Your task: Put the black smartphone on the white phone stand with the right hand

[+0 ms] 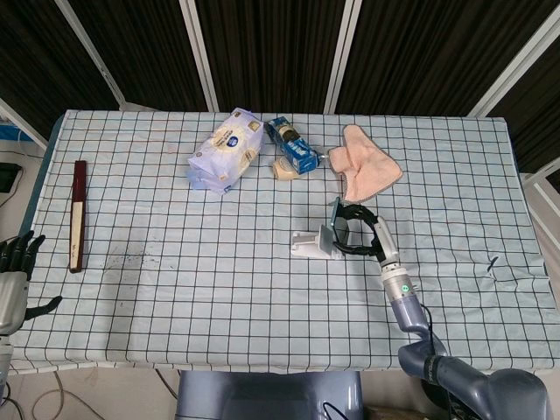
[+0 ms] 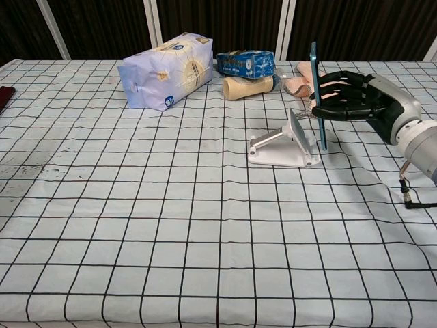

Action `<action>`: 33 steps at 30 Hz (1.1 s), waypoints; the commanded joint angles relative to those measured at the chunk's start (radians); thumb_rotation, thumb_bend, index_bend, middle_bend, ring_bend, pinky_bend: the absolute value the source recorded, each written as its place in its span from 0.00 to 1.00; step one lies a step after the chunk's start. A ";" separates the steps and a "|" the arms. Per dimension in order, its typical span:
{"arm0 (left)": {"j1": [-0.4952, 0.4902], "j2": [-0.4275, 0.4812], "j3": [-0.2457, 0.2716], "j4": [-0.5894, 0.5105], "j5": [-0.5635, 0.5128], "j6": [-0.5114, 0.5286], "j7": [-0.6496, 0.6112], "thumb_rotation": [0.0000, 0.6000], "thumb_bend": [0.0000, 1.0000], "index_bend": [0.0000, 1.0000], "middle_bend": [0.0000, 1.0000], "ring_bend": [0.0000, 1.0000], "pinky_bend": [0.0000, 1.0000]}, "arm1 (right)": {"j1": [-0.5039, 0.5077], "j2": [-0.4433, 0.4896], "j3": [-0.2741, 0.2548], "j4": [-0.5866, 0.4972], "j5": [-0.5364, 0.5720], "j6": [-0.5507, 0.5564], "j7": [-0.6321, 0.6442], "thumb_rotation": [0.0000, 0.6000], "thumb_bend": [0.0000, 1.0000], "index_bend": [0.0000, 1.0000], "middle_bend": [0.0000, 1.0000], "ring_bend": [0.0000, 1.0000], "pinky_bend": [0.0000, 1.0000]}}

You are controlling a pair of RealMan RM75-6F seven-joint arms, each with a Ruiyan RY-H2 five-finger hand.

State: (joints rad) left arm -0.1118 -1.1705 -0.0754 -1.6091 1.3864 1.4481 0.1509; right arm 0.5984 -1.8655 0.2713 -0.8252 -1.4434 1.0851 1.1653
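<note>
We hold the black smartphone [image 2: 317, 96] upright on edge in our right hand [image 2: 355, 99], fingers clamped on it, just beside the white phone stand [image 2: 283, 145] and not yet seated. Lowered this steeply, it may miss the ledge and tip. The chest view shows that gap; the head view alone shows our left hand [image 1: 16, 271], fingers apart, empty.

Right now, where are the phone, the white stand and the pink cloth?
black smartphone [image 2: 314, 72], chest view, upper edge above the fingers.
white phone stand [image 2: 283, 147], chest view, its base.
pink cloth [image 1: 367, 162], head view, its middle.
</note>
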 commanded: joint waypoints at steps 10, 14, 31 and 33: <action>0.000 0.002 -0.002 -0.002 -0.007 -0.004 -0.005 1.00 0.00 0.00 0.00 0.00 0.00 | 0.030 -0.044 -0.005 0.039 0.004 0.017 0.025 1.00 1.00 0.52 0.40 0.31 0.16; 0.000 0.003 -0.002 -0.002 -0.008 -0.005 -0.007 1.00 0.00 0.00 0.00 0.00 0.00 | 0.035 -0.053 -0.008 0.053 0.004 0.020 0.031 1.00 1.00 0.50 0.39 0.30 0.16; -0.001 0.005 -0.005 -0.002 -0.015 -0.010 -0.016 1.00 0.00 0.00 0.00 0.00 0.00 | 0.035 -0.102 -0.024 0.114 0.021 0.027 0.026 1.00 1.00 0.50 0.39 0.29 0.16; -0.001 0.006 -0.006 -0.002 -0.015 -0.009 -0.018 1.00 0.00 0.00 0.00 0.00 0.00 | 0.034 -0.103 -0.025 0.115 0.021 0.030 0.023 1.00 1.00 0.50 0.39 0.29 0.16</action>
State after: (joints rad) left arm -0.1125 -1.1651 -0.0810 -1.6114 1.3716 1.4389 0.1332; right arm 0.6324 -1.9683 0.2465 -0.7105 -1.4222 1.1152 1.1887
